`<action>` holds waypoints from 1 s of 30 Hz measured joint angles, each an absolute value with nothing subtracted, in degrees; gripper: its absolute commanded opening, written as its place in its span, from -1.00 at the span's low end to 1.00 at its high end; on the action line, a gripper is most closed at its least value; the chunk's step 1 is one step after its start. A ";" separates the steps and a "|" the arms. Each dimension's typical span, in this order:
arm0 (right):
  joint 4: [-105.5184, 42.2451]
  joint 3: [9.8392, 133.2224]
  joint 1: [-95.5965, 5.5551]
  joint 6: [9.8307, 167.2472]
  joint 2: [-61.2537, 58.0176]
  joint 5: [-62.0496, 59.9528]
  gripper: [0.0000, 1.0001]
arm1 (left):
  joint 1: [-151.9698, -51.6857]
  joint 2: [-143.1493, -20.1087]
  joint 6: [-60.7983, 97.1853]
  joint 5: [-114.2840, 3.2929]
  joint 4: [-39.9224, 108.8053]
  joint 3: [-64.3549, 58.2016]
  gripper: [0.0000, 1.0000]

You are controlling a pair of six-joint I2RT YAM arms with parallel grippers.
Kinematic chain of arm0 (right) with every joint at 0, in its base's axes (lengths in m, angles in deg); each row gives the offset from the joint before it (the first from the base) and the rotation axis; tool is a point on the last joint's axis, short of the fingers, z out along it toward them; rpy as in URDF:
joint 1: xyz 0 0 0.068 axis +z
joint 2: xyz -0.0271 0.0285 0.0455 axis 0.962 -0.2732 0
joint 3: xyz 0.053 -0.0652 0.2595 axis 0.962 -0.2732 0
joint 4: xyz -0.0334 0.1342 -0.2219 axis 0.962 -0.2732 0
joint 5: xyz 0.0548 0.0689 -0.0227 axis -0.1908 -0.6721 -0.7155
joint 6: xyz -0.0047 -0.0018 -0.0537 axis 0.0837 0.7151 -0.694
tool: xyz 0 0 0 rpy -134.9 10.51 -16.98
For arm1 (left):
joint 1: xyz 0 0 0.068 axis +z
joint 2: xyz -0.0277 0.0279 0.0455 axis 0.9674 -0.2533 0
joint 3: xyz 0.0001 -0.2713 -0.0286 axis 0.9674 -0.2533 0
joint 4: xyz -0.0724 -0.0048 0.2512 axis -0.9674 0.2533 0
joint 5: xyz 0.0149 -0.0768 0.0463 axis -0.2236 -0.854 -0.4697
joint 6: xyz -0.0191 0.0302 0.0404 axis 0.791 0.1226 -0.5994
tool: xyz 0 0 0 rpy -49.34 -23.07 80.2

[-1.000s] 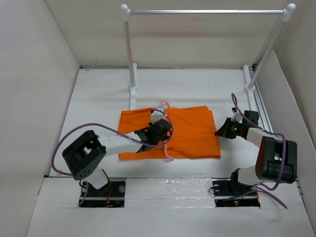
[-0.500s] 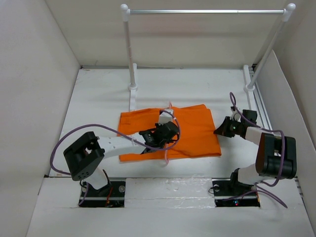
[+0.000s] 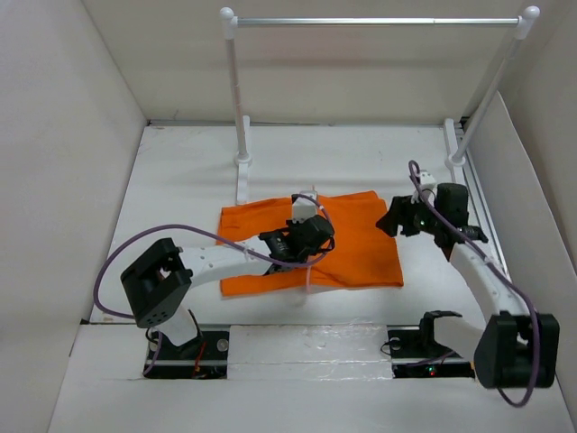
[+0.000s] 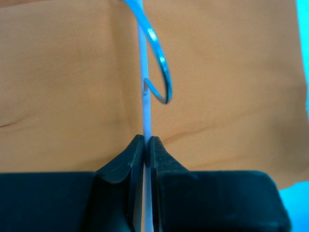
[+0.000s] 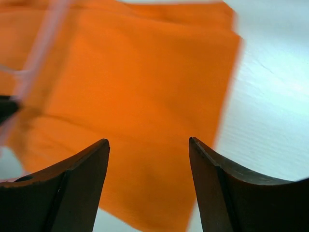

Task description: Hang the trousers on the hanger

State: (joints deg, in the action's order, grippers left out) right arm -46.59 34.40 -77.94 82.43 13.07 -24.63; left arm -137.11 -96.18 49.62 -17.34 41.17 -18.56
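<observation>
Two end effectors: we see the left end effector (image 4: 145,142) pinched shut on the thin stem of the hanger (image 4: 145,96), just below its hook; the right end effector (image 5: 147,142) hangs with its jaws spread wide and nothing between them
Trousers, place: the trousers (image 3: 361,244) lie flat in a folded orange slab on the bench (image 3: 180,180), between the two arms and on the near side of the rail (image 3: 379,21)
Hanger, place: it lies across the middle of the cloth with its hook toward the rail; from above its pale outline is too thin for us to trace in full
Right arm, place: it hovers above the right edge of the cloth, apart from it
Trousers, handling: we judge them light, soft and limp; they should sag and slide apart in layers when lifted, so a pinch ought to catch every layer together
Trousers, where to hold: we would take the right edge or a corner there, where the cloth meets bare bench
Hanger, handling: we judge it light, stiff and smooth, and so slim that it could swivel in the pinch
Hanger, where to hold: at the stem near the hook, as the left arm has it
</observation>
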 measured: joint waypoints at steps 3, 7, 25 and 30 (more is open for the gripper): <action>-45.52 34.66 -69.90 85.39 21.16 -25.37 0.46 | -137.11 -96.18 50.23 -17.43 41.17 -18.12 -1.00; -34.11 27.34 -55.03 97.06 28.22 -26.75 0.52 | -137.11 -96.72 51.17 -18.53 40.88 -18.12 -1.00; -6.11 17.72 -28.94 124.86 14.49 -10.01 0.32 | -136.91 -95.52 55.43 -22.31 37.65 -18.76 -1.00; -4.08 18.31 -26.25 125.89 14.82 -5.13 -0.05 | -136.08 -92.77 55.50 -22.83 38.55 -19.19 -1.00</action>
